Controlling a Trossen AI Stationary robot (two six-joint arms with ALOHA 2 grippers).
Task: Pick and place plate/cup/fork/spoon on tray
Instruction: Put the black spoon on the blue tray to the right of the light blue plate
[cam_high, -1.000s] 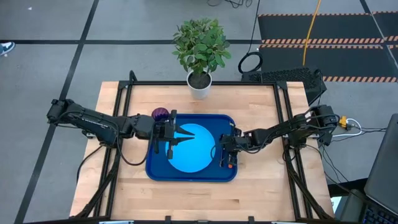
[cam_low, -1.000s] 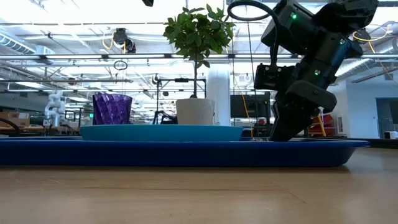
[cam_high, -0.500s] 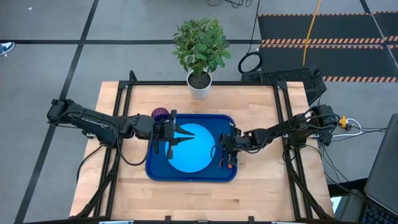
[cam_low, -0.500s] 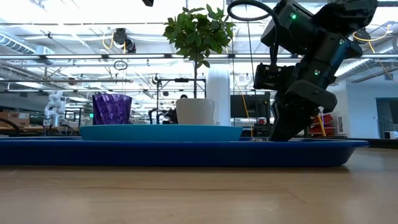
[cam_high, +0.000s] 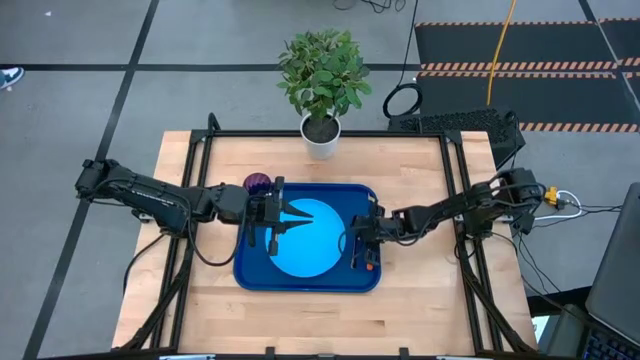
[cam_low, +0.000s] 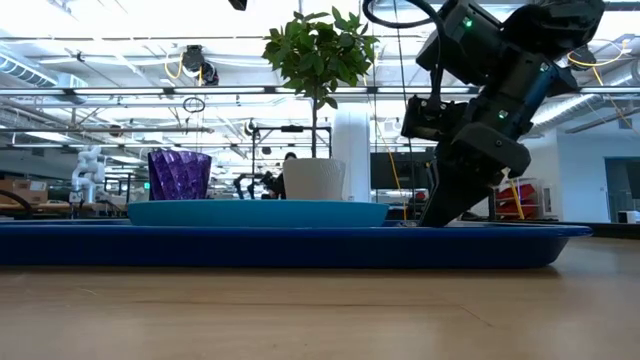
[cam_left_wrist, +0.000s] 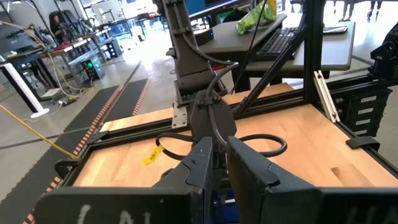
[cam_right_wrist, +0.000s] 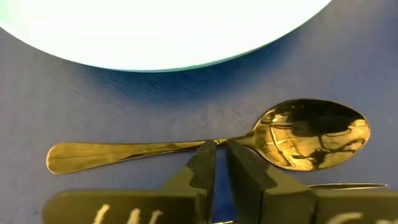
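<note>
Two end effectors | left (cam_high: 300, 213) narrow, over plate (cam_high: 305, 250) | right (cam_right_wrist: 221, 152) narrow, at spoon (cam_right_wrist: 211, 140)

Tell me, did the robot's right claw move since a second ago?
Yes. In the low view the right gripper has slid a little toward the plant pot, along the tray, by the spoon.

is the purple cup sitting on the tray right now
Yes, the cup stands in the far left corner of the tray, which holds the plate.
</note>
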